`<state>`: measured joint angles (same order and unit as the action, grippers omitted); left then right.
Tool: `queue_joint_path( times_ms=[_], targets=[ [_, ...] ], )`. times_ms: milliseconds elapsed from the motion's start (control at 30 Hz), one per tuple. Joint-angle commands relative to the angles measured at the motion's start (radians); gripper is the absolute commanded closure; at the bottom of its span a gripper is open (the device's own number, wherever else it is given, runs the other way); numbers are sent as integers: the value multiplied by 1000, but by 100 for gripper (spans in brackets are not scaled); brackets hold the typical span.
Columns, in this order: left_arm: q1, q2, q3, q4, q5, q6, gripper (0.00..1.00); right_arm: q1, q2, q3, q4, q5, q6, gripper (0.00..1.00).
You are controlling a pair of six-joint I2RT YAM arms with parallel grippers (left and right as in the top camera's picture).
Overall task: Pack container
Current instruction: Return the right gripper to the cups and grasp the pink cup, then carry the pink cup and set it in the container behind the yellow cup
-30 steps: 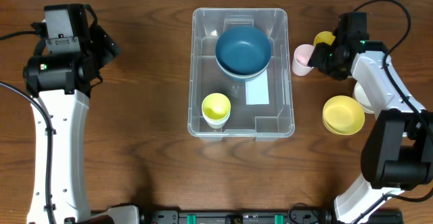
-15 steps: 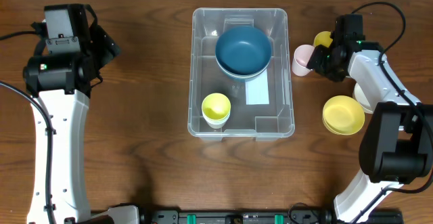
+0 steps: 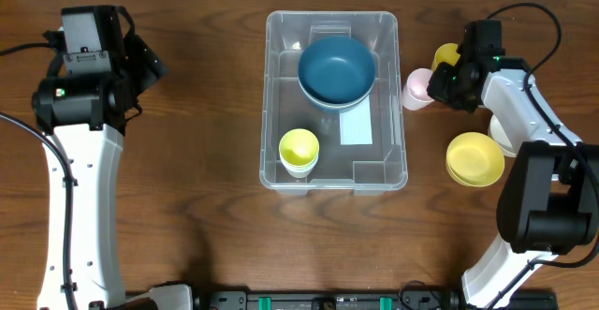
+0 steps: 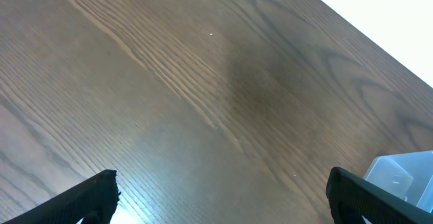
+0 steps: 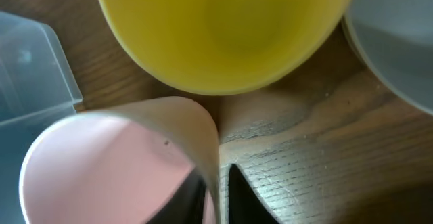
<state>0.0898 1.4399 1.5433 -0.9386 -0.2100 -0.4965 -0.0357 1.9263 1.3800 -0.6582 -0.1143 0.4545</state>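
Two claws are mine. My right gripper [image 5: 216,193] is clenched on the wall of the pink cup [image 3: 416,87], just right of the container [image 3: 277,85]. The container sits mid-table, holding a blue bowl [image 3: 337,69] and a yellow cup [image 3: 299,150]. My left gripper [image 4: 223,190] hangs spread wide above the wooden table [image 4: 203,82].

My table [image 3: 206,113] is brown wood with wavy dark lines in it. Past its far edge I see a plain white strip [image 4: 399,7].
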Motion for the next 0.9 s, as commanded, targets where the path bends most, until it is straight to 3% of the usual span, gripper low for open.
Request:
queue_joint_path(
  times_ms=[0,400,867],
  targets=[
    [2,-2,15,-3,-11,6,2,11,10,7,-10,-13,0,96],
    [2,-2,15,-3,-11,6,2,10,-26,8,-64,-55,-71,99],
    [2,-2,15,-3,-11,6,2,21,-505,8,-265,-33,-97,99]
  ],
)
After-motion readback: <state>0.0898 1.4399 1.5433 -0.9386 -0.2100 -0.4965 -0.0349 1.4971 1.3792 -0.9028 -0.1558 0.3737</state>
